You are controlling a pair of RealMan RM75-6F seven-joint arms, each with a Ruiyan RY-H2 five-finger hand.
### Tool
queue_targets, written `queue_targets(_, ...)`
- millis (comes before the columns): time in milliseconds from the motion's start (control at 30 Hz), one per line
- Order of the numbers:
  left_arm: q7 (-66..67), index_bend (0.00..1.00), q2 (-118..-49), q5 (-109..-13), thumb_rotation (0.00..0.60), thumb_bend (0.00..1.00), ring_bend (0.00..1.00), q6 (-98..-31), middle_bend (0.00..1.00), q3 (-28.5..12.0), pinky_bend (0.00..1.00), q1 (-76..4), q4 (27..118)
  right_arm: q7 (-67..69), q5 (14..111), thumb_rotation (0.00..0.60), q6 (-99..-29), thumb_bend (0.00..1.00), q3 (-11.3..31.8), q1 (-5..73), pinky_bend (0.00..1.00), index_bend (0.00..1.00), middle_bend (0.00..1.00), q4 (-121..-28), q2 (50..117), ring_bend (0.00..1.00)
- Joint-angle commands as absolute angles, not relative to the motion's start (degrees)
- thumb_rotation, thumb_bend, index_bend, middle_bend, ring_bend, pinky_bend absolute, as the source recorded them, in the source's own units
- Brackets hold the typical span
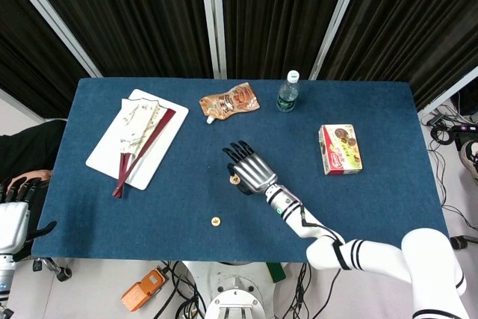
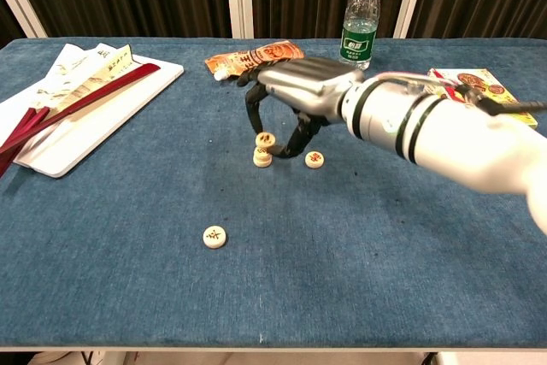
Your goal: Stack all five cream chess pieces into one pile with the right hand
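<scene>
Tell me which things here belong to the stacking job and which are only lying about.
Job: right hand, held piece, pile, side piece, front piece.
Lying about: bottle, pouch, box, white board.
</scene>
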State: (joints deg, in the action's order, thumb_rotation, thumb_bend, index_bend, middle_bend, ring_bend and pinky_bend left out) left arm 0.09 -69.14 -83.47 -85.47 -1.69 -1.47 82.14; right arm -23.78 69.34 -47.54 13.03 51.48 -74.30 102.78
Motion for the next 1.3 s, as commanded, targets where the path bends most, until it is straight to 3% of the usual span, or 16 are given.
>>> queue_targets(33,0.08,0.20,-69.13,-83.29,0.600,0.03,0.10,-85.40,0.17,-1.70,0.00,-1.40,82.18,-25.46,66.55,0.600,-46.27,0.47,14.14,52.86,0.09,0.54,0.15,-72.25,103.64,0.08)
queue_targets(933,0.16,0.20,-69.19,-83.05,0.600,0.04,0.10,-85.11,0.17,-1.80,0.00,-1.44,82.01,-25.86,64.16,0.600,-45.85,0.47,12.38,54.80,0.09,0.50,0.15,-70.19,105.37,0.08)
queue_targets(1300,0.00,0.20,-69.47,-83.22,0.600,0.03,0.10,-84.82,0.17,-1.87,0.00,-1.74,81.89,-22.44,72.50,0.600,-47.91,0.46,8.73,54.07,0.08,0.46,0.15,-79.26,102.12,0.08)
